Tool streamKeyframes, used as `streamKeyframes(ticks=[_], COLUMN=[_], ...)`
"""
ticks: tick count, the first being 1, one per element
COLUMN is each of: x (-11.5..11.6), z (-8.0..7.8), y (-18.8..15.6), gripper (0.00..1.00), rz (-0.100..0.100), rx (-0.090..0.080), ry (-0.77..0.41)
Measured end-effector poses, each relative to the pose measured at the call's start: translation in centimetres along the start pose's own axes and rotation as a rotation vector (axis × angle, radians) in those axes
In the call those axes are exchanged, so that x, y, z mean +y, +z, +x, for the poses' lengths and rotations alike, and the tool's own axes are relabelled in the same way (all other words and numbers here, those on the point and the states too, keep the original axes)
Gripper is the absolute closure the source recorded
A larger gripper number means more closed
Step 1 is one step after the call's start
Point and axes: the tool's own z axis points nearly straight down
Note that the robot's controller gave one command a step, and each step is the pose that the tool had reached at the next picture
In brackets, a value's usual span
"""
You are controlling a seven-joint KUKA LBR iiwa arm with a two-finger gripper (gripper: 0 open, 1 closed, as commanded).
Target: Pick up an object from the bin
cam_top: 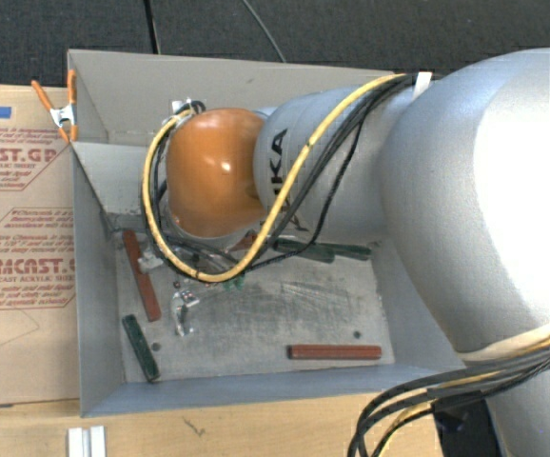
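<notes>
— Looming closest is the grey arm (484,208), crossing in from the right, and its orange cover (213,174) is hanging over the back left of the bin (256,72).

— And what is lying along the left wall?

— A dark green stick (140,348) is sitting in the near left corner, running roughly along that wall. Just behind it, a reddish-brown stick (148,295) is lying lengthwise from back to front, its near end leaning slightly rightward.

— Where is the gripper (185,314) sitting?

— It is hanging just right of that reddish-brown stick, low over the floor. Whether it is apart or together cannot be told.

— And further right?

— Bare scuffed floor is opening up mid-bin. A green pen (337,251) is poking out sideways from under the arm, and a red-brown bar (335,352) is lying crosswise beside the near wall.
</notes>
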Motion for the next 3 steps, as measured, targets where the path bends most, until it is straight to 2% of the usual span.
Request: streamKeyframes(ticks=[1,2,3], x=[1.2,1.4,1.4], z=[-1.5,-2.1,-4.2], y=[-0.2,2.4,4.5], gripper=[0.0,0.0,1.0], rz=[0.001,0.001,0.0], rx=[-0.009,-0.008,-0.009], ry=[-0.068,-0.387,-0.527])
